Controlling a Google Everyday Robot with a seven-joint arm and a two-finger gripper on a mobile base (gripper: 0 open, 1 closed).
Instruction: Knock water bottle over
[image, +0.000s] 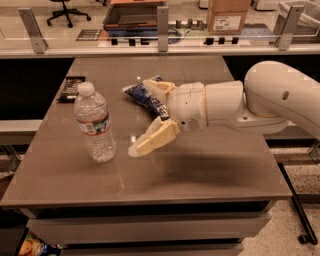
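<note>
The water bottle (95, 123) stands upright on the left part of the table (200, 170). It is clear ribbed plastic with a white cap and a white, red and green label band. My gripper (141, 116) reaches in from the right on a white arm and is open, with cream fingers spread. The near finger (152, 139) points at the bottle's lower half, a short gap away. The far finger (157, 87) lies over the blue chip bag (142, 94). Nothing is held.
A dark flat packet (71, 87) lies at the table's left edge behind the bottle. A glass-railed counter (160, 42) with boxes and small items runs along the back. The floor drops away on both sides of the table.
</note>
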